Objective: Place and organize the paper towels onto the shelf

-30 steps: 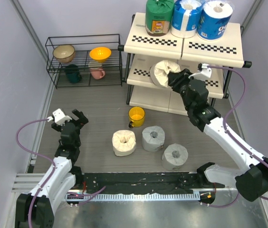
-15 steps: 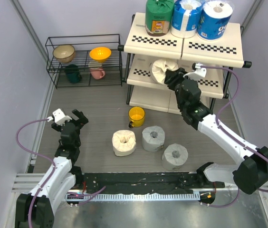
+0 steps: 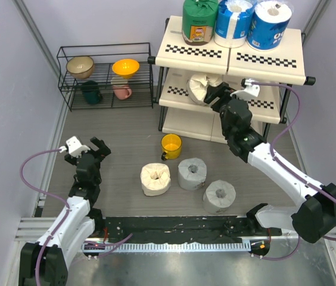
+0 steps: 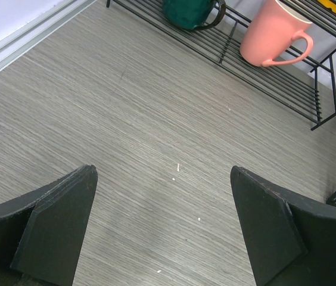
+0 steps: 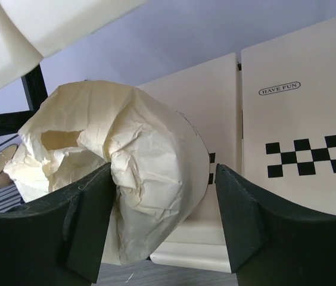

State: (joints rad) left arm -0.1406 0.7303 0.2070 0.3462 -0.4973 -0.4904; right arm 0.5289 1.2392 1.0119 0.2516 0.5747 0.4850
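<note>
Grey wood-grain surface (image 3: 114, 128) stretched beneath the left gripper (image 4: 162, 173), jaws wide and empty, by the left edge. Toward the near edge waited a cream roll (image 3: 155, 179) and two grey-white rolls (image 3: 192, 173). At the far right corner the shelf (image 3: 204, 50) held three wrapped rolls (image 3: 233, 22) on top, while the right gripper (image 5: 162, 170) stood with jaws parted around a crumpled cream roll (image 3: 201, 87) on the middle tier's left end. Light, soft and easily crushed, these paper towels likely want a gentle hold across the flanks.

Left arm (image 3: 75, 208), right arm (image 3: 284, 176): white links, black joints, purple cables (image 3: 37, 154), black wedge fingers (image 4: 55, 229).
</note>
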